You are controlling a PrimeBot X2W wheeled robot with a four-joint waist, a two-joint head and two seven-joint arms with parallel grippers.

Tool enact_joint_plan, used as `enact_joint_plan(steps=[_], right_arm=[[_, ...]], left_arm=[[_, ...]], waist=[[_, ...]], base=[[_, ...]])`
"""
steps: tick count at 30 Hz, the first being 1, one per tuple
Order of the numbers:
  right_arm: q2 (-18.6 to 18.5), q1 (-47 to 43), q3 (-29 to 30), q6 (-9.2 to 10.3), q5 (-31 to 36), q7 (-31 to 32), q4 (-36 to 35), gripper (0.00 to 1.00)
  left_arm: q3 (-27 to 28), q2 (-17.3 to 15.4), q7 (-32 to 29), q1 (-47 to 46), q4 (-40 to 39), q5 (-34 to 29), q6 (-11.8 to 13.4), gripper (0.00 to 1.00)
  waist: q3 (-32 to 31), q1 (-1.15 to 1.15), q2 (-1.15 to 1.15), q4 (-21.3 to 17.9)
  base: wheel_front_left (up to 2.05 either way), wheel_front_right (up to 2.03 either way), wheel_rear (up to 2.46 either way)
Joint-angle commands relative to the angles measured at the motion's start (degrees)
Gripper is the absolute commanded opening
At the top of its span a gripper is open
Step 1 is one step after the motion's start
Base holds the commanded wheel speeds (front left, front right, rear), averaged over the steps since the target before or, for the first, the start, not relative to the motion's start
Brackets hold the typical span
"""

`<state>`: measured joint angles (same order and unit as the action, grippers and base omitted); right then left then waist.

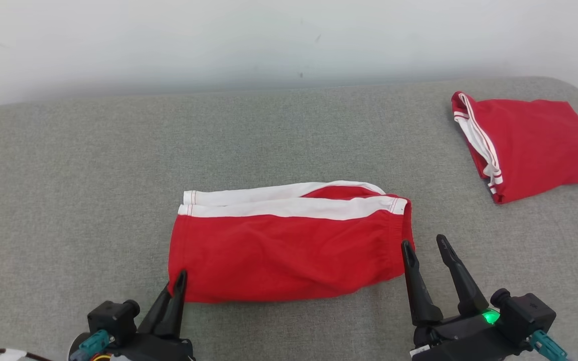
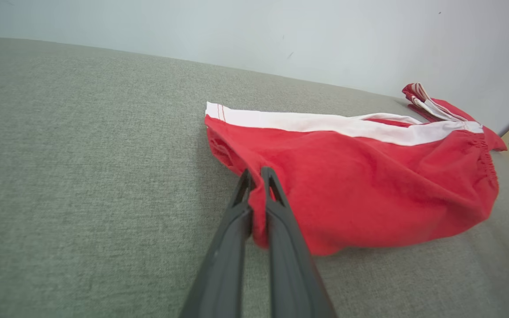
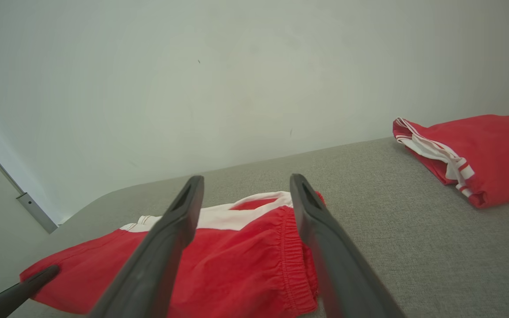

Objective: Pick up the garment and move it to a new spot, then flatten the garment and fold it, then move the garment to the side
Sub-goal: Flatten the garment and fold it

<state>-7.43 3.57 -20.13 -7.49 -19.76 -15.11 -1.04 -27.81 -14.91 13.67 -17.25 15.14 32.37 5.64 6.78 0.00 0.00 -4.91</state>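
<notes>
Garment [image 1: 289,250] [image 2: 369,185] [image 3: 237,265]: red shorts with a broad white stripe, folded over on themselves. They lie in the middle of the grey padded surface [image 1: 68,200] [image 2: 82,176] [image 3: 413,221], close to the robot. The white stripe runs along the far edge, and the gathered elastic waistband is at the robot's right end.

Left gripper [image 1: 182,275] [image 2: 256,172]: clenched. Its two dark fingers are pressed together at the garment's near left corner. In the left wrist view a fold of red cloth is pinched between them and bunches up at the grip.

Right gripper [image 1: 425,243] [image 3: 245,180]: released, with its fingers spread wide. It sits at the waistband end of the garment. In the head view its inner finger lies against the red edge and its outer finger is over bare surface. In the right wrist view the elastic hem lies between the two fingers, with no cloth held.

Second garment [image 1: 535,140] [image 2: 431,106] [image 3: 488,150]: another red piece with white stripes, folded into a compact bundle. It lies at the far right of the surface, well apart from the first.

Surface: grey woven fabric with a rounded far right corner. Its far edge meets a pale wall [image 1: 269,40].

Left finger in right wrist view: a dark tip [image 3: 16,291] at the lower left, at the garment's other end.
</notes>
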Motion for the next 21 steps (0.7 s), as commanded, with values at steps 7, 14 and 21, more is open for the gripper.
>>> enact_joint_plan(steps=[7,14,21], right_arm=[[-0.50,0.54,-1.00,0.01,-0.50,-0.06,1.10,1.00],[-0.60,1.48,-0.49,0.01,0.47,-0.05,1.49,1.00],[-0.54,1.35,2.53,0.01,4.08,-0.05,1.56,1.00]], left_arm=[[1.73,-0.17,1.42,1.12,0.84,-2.90,1.48,1.00],[6.05,0.95,1.56,3.18,-3.19,-6.43,2.24,1.00],[12.65,1.71,1.58,8.03,-11.89,-14.94,4.86,1.00]], waist=[[0.15,0.00,0.00,0.49],[-0.83,0.00,0.00,1.59],[-2.22,0.00,0.00,2.64]], base=[[0.00,0.00,0.00],[0.00,0.00,0.00],[0.00,0.00,0.00]])
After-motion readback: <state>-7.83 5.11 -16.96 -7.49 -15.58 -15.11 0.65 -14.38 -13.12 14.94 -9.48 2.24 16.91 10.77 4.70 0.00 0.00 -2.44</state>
